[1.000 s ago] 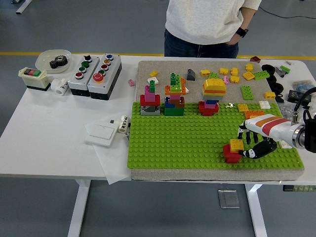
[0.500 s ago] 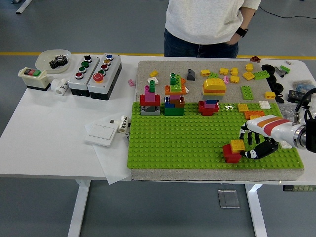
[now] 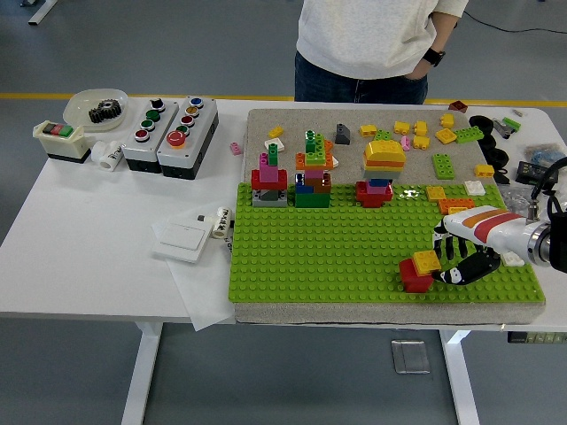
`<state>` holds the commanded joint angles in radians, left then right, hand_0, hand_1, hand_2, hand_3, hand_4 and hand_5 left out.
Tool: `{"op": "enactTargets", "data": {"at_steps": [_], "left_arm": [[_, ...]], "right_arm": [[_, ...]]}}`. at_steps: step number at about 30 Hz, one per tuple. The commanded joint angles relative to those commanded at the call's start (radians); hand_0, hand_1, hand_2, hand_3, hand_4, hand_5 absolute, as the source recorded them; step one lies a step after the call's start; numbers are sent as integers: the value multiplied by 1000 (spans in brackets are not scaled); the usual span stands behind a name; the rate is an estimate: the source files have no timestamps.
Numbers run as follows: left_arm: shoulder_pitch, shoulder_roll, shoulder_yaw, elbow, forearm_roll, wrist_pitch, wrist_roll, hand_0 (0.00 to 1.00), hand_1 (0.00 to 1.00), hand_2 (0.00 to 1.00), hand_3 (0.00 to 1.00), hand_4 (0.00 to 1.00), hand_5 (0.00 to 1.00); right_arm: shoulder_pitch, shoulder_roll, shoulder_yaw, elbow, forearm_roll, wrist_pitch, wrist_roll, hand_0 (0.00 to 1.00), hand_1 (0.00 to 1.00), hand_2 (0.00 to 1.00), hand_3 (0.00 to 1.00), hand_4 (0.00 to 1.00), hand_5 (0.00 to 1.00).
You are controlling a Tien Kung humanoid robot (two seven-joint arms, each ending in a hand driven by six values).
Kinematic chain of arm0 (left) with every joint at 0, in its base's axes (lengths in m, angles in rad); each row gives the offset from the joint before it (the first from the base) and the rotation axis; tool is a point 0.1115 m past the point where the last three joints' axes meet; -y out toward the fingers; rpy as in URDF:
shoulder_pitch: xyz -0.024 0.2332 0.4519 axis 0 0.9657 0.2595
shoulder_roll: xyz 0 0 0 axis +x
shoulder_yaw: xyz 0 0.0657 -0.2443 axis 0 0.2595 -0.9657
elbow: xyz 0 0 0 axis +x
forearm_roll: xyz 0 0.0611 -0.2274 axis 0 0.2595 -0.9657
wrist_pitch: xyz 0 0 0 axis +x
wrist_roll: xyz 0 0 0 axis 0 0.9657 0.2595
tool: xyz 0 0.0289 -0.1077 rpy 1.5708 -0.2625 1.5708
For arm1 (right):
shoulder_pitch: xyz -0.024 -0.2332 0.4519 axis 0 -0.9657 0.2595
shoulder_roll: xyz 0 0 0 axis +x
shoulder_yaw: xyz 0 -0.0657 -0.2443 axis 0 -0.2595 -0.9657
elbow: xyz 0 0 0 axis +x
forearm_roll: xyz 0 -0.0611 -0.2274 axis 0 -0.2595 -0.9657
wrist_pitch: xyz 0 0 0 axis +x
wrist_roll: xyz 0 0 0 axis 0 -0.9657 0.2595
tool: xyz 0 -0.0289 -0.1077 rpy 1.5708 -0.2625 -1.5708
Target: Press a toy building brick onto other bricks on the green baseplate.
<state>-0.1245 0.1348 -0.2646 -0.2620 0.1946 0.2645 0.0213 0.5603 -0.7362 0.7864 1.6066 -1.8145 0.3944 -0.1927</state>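
On the flat green studded baseplate (image 3: 354,257), near its front right corner, a small yellow toy brick (image 3: 426,260) sits on top of a red brick (image 3: 413,275), and it looks slightly askew, overhanging toward the right rather than squarely seated. The robot's right hand (image 3: 469,251), white-backed with black fingers, comes in from the right edge and sits just beside the pair; its fingers (image 3: 457,274) curl toward the yellow brick's right side, but whether they pinch it or merely rest against it cannot be told from this view. The left hand is not in view. The main risk, as I judge it, is a sideways load: if the hand pushes from the side instead of from above, the yellow brick could pop off its studs or drag the red brick loose. A tilted brick pressed down hard may jam crooked. Curled fingers could also catch the brick on pulling away. The taller coloured brick stacks (image 3: 312,173) at the far side stand well apart, so they seem safe.
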Motion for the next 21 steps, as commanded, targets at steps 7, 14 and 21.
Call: {"op": "enactTargets", "data": {"at_steps": [7, 14, 21], "left_arm": [[0, 0, 1, 0, 0, -1, 0, 799, 886, 901, 751, 789, 761], [0, 0, 2, 0, -1, 0, -1, 799, 886, 902, 751, 789, 760], [2, 0, 0, 0, 2, 0, 1, 799, 887, 902, 751, 789, 761]], "right_arm": [[1, 1, 2, -1, -1, 0, 3, 302, 427, 530, 516, 784, 406], [0, -1, 5, -1, -5, 8, 5, 292, 432, 545, 524, 814, 429], [-3, 0, 17, -3, -21, 25, 9, 286, 442, 596, 579, 872, 458]]}}
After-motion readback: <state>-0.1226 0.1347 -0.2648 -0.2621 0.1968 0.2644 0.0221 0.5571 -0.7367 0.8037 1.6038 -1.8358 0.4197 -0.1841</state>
